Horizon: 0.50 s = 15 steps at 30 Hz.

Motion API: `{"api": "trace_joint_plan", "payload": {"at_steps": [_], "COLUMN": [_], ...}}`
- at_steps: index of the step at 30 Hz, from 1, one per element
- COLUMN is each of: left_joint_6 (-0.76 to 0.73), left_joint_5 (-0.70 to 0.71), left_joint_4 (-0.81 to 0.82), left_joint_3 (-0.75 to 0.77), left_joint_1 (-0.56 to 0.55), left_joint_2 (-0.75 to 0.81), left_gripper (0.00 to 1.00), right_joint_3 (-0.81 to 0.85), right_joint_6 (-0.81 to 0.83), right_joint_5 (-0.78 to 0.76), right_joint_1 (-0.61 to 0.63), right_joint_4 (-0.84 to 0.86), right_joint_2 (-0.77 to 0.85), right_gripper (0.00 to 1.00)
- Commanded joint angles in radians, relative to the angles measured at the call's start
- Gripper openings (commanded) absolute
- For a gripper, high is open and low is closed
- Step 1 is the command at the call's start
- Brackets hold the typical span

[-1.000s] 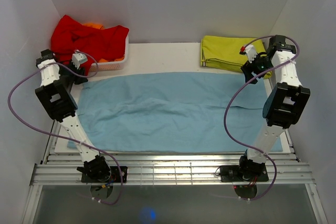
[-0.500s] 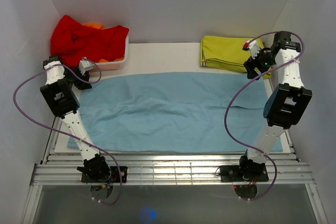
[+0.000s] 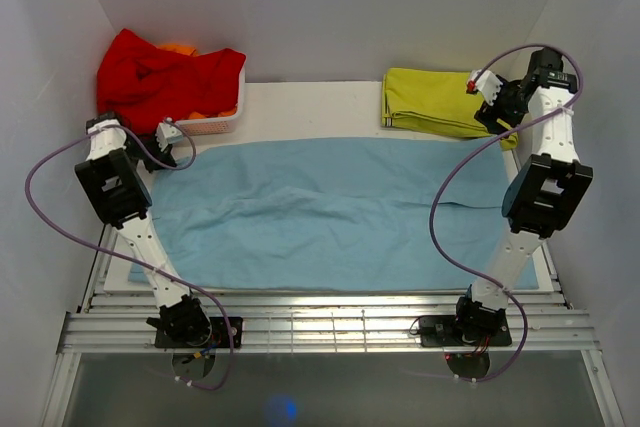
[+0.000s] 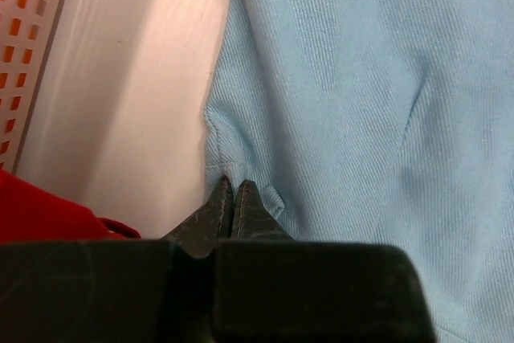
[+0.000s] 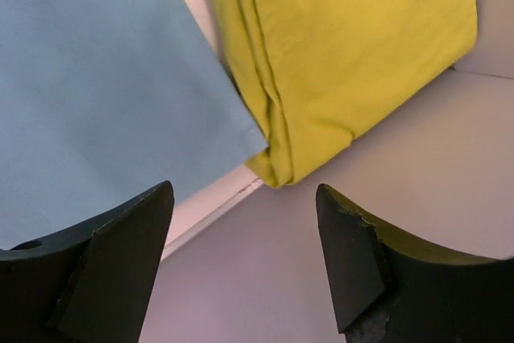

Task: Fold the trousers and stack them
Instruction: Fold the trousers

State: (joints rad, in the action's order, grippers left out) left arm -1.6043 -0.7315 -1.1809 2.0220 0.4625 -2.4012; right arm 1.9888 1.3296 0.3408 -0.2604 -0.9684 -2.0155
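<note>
The light blue trousers lie spread flat across the table, and fill most of the left wrist view. My left gripper is down at their far-left corner. Its jaws are shut, and the cloth's edge is puckered at the tips. My right gripper hangs open above the far-right corner. In the right wrist view that corner of the trousers lies ahead of the wide-apart fingers, with nothing between them.
A folded yellow-green garment lies at the back right, touching the trousers' corner. A bright red garment is heaped on a white basket at the back left. White walls stand close on both sides.
My left gripper has come down onto the far-left corner of the trousers and shut there. The right gripper has moved back and to the right, staying open.
</note>
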Motion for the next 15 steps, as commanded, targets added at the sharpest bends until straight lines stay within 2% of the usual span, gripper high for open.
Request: {"api": "trace_joint_plan", "payload": {"at_steps": [1,4,9,15], "left_joint_6": [-0.005,-0.003,-0.011,-0.009], "left_joint_5": [0.090,0.095,0.104,0.106], "left_joint_4": [0.000,0.009,0.023,0.023], "left_joint_3": [-0.127,-0.164,-0.215,-0.215], "left_joint_1": [-0.015,-0.015,-0.013,-0.015], "left_joint_2": [0.020,0.046,0.063,0.056], "left_gripper": [0.00,0.00,0.00,0.00], "right_joint_3": [0.067,0.090,0.125,0.008], "right_joint_6": [0.204,0.259,0.214,0.255], "right_joint_5": [-0.111,-0.172,-0.204,-0.247], "right_joint_1": [-0.007,-0.005,-0.007,-0.005], "right_joint_4": [0.030,0.034,0.117,0.244], "right_joint_2": [-0.084,-0.144,-0.227,-0.245], "right_gripper": [0.76,0.75,0.78,0.79]}}
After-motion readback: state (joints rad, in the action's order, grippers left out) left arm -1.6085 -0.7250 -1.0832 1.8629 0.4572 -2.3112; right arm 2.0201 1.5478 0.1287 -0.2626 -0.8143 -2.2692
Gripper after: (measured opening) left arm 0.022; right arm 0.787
